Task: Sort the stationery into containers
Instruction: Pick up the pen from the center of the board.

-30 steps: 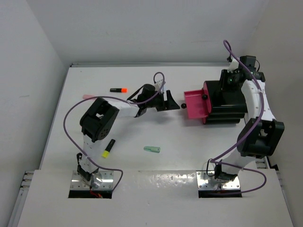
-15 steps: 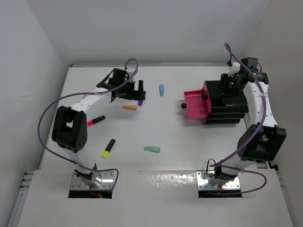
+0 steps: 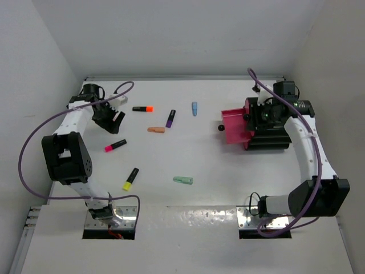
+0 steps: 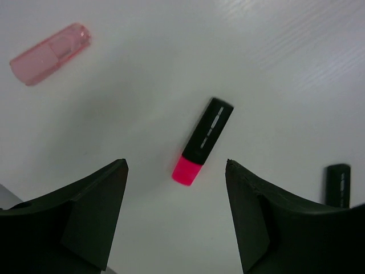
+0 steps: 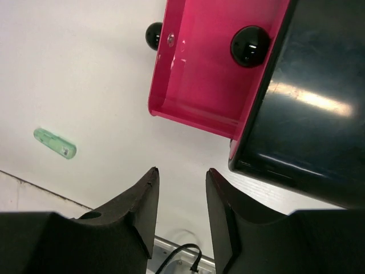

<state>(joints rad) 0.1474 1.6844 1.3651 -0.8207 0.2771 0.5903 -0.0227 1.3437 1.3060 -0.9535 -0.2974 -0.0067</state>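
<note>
My left gripper (image 3: pixel 111 119) is open and empty at the far left of the table. In the left wrist view (image 4: pixel 175 165) a pink-tipped black highlighter (image 4: pixel 202 141) lies just ahead of its jaws, with a clear pink piece (image 4: pixel 50 54) further off. My right gripper (image 3: pixel 261 116) is open and empty above the black box (image 3: pixel 274 134). One magenta drawer (image 3: pixel 234 127) is pulled out and looks empty (image 5: pixel 211 74). Loose on the table: orange-tipped highlighter (image 3: pixel 142 108), purple-tipped highlighter (image 3: pixel 170 118), blue piece (image 3: pixel 194 108), orange piece (image 3: pixel 155 129), pink highlighter (image 3: pixel 115 145), yellow highlighter (image 3: pixel 130 178), mint piece (image 3: pixel 183 180).
White walls close in the table on the left, back and right. Purple cables loop off both arms. The drawer's round black knob (image 3: pixel 220 128) sticks out toward the table's middle. The box (image 5: pixel 313 114) fills the right of the right wrist view.
My left arm has swung from the open drawer across to the far left, and is still open. My right gripper has shifted left over the box. Several items hidden before now show.
</note>
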